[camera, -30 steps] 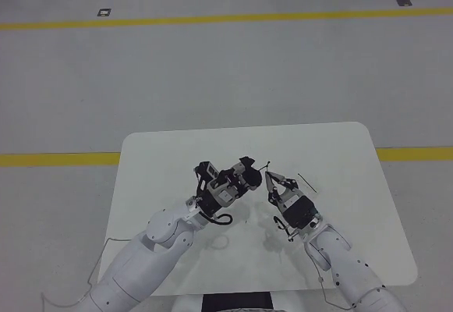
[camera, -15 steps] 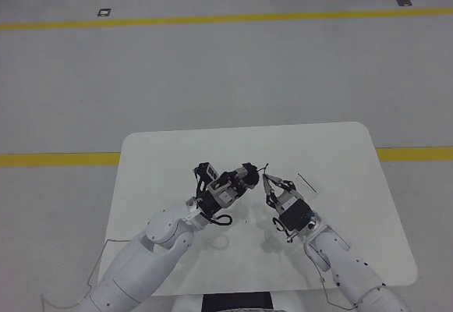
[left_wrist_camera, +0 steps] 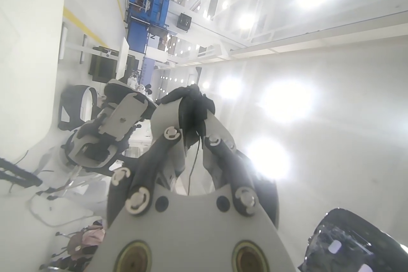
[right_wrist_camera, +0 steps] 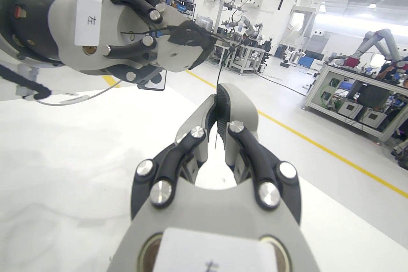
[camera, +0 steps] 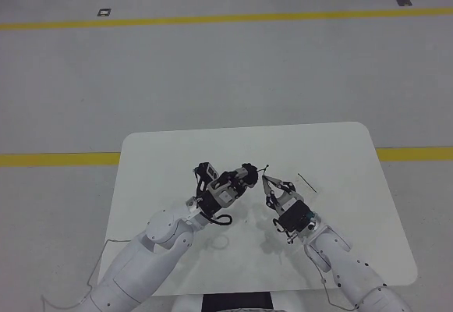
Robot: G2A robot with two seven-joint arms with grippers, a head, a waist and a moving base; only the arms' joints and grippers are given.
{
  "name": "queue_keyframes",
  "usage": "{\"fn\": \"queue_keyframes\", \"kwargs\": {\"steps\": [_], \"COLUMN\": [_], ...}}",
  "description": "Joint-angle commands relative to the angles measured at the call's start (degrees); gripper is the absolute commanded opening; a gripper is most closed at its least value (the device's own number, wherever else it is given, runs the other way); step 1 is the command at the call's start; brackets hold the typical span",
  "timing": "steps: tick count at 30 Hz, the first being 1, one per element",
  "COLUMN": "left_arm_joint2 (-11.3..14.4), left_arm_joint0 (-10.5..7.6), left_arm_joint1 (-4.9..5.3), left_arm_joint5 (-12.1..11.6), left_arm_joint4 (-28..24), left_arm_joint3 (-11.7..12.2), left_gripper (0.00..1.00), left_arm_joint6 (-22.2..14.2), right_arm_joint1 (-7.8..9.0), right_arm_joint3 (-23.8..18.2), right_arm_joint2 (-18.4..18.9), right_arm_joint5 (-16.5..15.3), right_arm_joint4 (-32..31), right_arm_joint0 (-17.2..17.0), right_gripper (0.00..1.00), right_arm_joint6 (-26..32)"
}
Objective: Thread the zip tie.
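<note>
Looking down from the top camera, I start at the near left of the white table [camera: 164, 156], where the left arm comes up from the front edge and angles toward the middle. The left gripper [camera: 249, 173] sits above the centre of the table, its jaws clenched on the zip tie [camera: 266, 166]. On that arm's wrist camera the black pads [left_wrist_camera: 191, 104] are pressed together at the tips, and a thin black strand of the tie [left_wrist_camera: 193, 158] runs back between the fingers toward the palm. On the right wrist camera I can see the same left gripper [right_wrist_camera: 197, 35] side-on, with the tie's strand crossing its body and coming out past the dark fingertips. From there the zip tie [right_wrist_camera: 220, 72] bends over and runs straight into the right gripper [right_wrist_camera: 219, 101], whose jaws are closed tight on the strand, the tail showing in the slot between the two fingers. On the top camera the right gripper [camera: 269, 183] sits just beside the left one, tips nearly meeting, and both are held off the table surface with the tie spanning the small gap between them. Farther right, well apart from both grippers, a thin black strip [camera: 308, 184] lies flat on the table.
</note>
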Motion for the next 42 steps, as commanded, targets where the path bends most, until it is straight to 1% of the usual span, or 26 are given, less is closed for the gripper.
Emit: {"fn": "queue_keyframes", "kwargs": {"steps": [1,10,19,22,26,28,29,32,39,42], "left_arm_joint2": [-0.05,-0.13,-0.08,0.03,0.24,0.34,0.34,0.32,0.12,-0.1], "left_arm_joint0": [0.03,0.14,0.23,0.23,0.17,0.14,0.13,0.1,0.05,0.1], "left_arm_joint1": [-0.05,-0.24,-0.43,-0.48,-0.53,-0.56,-0.58,-0.62,-0.71,-0.79], "left_arm_joint5": [-0.1,-0.25,-0.19,0.2,1.09,1.46,1.53,1.73,1.77,0.87], "left_arm_joint4": [-0.06,-0.61,-1.21,-1.11,-0.87,-0.77,-0.76,-0.77,-0.93,-1.38], "left_arm_joint3": [-0.01,-0.22,-0.43,-0.33,-0.13,-0.04,-0.02,0.1,0.22,0.18], "left_gripper": [0.37,0.36,0.26,0.25,0.21,0.16,0.11,0.0,0.0,0.0], "left_arm_joint6": [-0.11,-1.6,-2.8,-3.0,-3.22,-3.33,-3.35,-3.44,-3.59,-3.66], "right_arm_joint1": [-0.01,-0.09,-0.14,-0.14,-0.16,-0.16,-0.16,-0.17,-0.24,-0.27], "right_arm_joint3": [0.02,0.09,0.38,0.44,0.49,0.51,0.52,0.53,0.69,0.76], "right_arm_joint2": [0.03,0.12,-0.01,-0.01,-0.01,-0.03,-0.04,-0.06,-0.16,-0.19], "right_arm_joint5": [-0.01,-0.28,-0.72,-0.74,-0.67,-0.69,-0.69,-0.66,-0.85,-0.87], "right_arm_joint4": [0.0,0.0,0.0,0.0,0.0,0.0,0.0,0.0,0.0,0.0], "right_arm_joint0": [-0.01,-0.03,0.17,0.19,0.22,0.25,0.26,0.27,0.45,0.46], "right_gripper": [0.0,0.0,0.0,0.0,0.0,0.0,0.0,0.0,0.0,0.0], "right_arm_joint6": [0.1,0.44,0.73,0.75,0.7,0.7,0.69,0.66,0.79,0.78]}}
